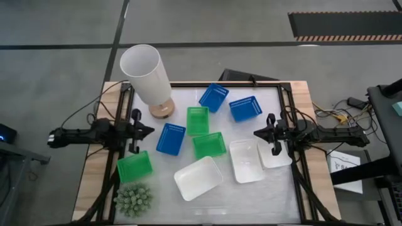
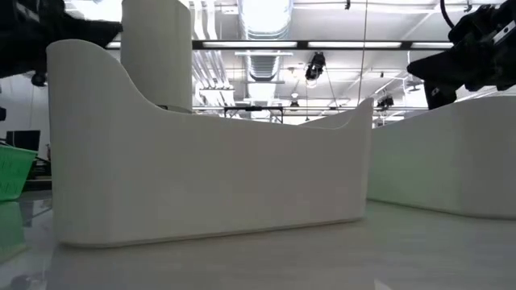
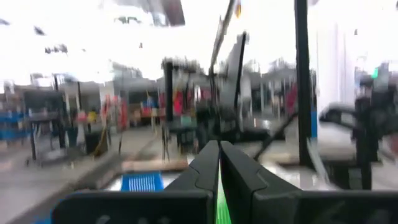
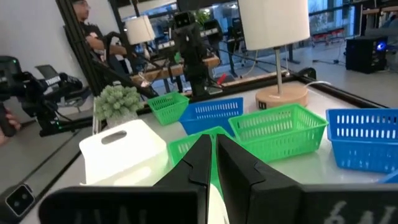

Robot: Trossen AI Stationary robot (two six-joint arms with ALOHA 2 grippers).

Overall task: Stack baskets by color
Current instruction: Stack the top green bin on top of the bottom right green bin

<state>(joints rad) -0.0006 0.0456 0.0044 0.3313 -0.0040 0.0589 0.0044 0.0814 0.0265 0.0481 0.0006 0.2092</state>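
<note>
Nine small baskets lie scattered on the white tabletop. Three are blue. Three are green. Three are white. Each rests on its base and none sits inside another. My left gripper hovers shut at the table's left edge, beside the nearest blue basket. My right gripper hovers shut at the right edge, above the white baskets. In both wrist views the fingers are closed together with nothing between them.
A tall white cylinder lamp on a round wooden base stands at the far left corner. A spiky green plant sits at the near left corner. A black frame rims the table. A person shows beyond the table in the right wrist view.
</note>
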